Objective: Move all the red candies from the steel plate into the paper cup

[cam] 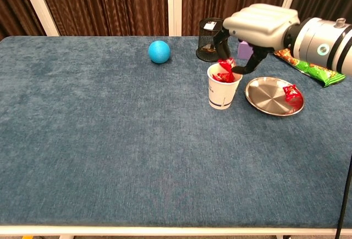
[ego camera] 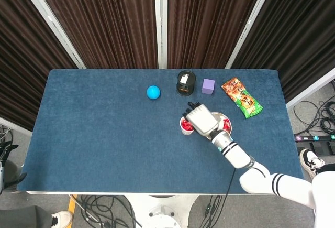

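while pinched in the right hand (cam: 250, 33) just over the paper cup (cam: 223, 92) mouth, one red candy (cam: 226, 63) hangs right of centre; another candy (cam: 291, 92) left on the steel plate (cam: 265, 93) beside it. left hand open off the table's left edge.

Head view high overhead, chest view low, nearer; shared table (ego camera: 104, 133).

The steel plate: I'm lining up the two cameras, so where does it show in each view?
Head view: the steel plate sits right of centre, mostly hidden under the right hand; only its right rim shows.
Chest view: the steel plate lies in full sight at right, one red candy on it.
Shared landmark: the paper cup, just left of the plate.
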`<state>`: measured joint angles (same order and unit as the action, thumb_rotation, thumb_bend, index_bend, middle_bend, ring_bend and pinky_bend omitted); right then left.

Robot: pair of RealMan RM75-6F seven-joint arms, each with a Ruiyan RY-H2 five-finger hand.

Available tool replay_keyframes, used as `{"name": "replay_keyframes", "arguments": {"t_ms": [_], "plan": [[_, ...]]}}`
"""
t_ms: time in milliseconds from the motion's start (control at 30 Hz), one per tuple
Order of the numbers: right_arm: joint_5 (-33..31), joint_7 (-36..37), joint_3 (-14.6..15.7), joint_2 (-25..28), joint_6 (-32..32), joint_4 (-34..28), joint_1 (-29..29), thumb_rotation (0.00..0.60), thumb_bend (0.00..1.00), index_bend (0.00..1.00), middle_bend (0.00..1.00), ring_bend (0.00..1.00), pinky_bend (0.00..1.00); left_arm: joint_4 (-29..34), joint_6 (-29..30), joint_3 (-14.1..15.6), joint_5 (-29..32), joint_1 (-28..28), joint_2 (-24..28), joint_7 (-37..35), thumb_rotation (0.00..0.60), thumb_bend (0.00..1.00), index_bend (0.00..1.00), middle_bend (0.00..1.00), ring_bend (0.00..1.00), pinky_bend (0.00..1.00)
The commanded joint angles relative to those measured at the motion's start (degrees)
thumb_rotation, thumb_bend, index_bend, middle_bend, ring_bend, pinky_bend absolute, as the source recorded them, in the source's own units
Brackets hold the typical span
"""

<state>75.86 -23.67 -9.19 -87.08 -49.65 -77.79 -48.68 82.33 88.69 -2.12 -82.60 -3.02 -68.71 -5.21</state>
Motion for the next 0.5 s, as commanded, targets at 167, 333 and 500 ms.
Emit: {"name": "replay_keyframes", "arguments": {"t_ms": [167,333,500], "plan": [[-0.73,-0.79,0.14,0.37,-0.46,-0.43,0.04,0.600,0.30,0.39,0.38,0.18,0.36,-0.39,0.17,-0.08,-0.21,0.02,-0.15,-0.33,0.600,0.00,0.29,0.25,0.14,0.21],[-1.61,-0.65,0.02,2.16,-2.17,-1.04,1.27,0.600,0.22,0.38,0.38,0.17,0.36,-0.37,0.15,-0.20,-0.25,0.11,-0.08,-0.49,0.600,0.00,0.29,0.25,0.14,0.21],[-5.27,-0.70,0.18,5.37,-3.47,-0.52,4.05,0.600,0.10,0.37,0.39,0.18,0.36,-0.54,0.12,-0.19,-0.26,0.09,-0.09,-0.72,0.600,0.00,0.29,0.25,0.14,0.21]]}}
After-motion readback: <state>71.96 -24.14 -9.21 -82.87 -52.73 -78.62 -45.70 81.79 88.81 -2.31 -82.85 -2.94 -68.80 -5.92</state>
